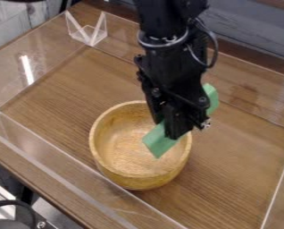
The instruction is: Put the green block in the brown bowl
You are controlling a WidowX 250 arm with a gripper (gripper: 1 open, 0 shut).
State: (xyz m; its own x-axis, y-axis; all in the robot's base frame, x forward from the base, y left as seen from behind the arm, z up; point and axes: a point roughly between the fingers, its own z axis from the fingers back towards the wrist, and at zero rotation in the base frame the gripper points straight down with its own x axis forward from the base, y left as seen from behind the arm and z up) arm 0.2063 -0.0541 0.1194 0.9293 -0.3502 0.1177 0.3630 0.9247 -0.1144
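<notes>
Robot arm (174, 31): one, black, reaching in from the far edge of the view, with a black cable looped at its right side.
Gripper (178, 132): black, pointing down, clenched on the green block, above the right part of the bowl.
Green block (160, 142): bright green bar, tilted in the grip, its near-left end showing over the bowl's interior. More green shows to the right of the gripper; it is the same bar.
Brown bowl (109, 159): round, light tan, on the table left of and below the gripper, its far-right rim partly hidden.
Table (55, 103): brown wood, visible grain.
Clear angular object (87, 29): transparent, pale edges, far left.
Black cable (20, 206): curved, near-left corner.
</notes>
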